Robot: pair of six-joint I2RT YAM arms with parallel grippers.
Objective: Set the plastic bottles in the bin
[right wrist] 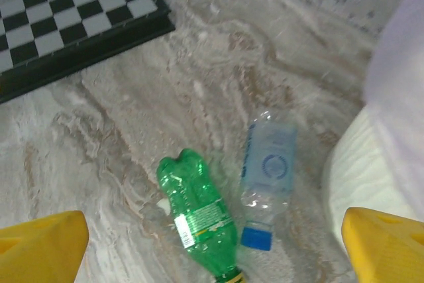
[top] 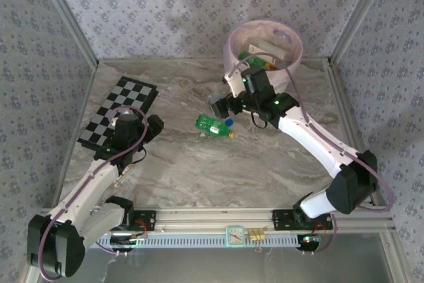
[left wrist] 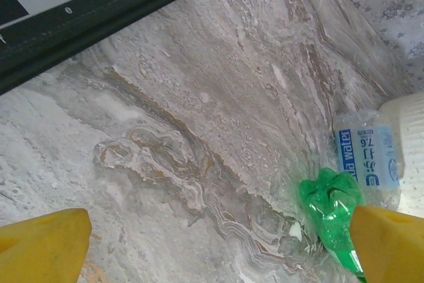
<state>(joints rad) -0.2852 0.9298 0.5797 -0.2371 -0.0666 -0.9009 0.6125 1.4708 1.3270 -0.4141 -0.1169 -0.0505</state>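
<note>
Right hand (right wrist: 212, 250) over green bottle (right wrist: 197, 209)

Two loose plastic bottles, one bin (top: 229, 46), one checkered board (top: 120, 111).

Just in front of the bin, two bottles lie side by side on the marble table (top: 199, 170): one green bottle (right wrist: 197, 207) and one clear bottle (right wrist: 268, 164) with a blue label and a blue cap. Inside the bin, one more green bottle (top: 247, 57) shows among paler items whose number cannot be told. The single black-and-white board lies well apart from the bin, to its left.
</note>
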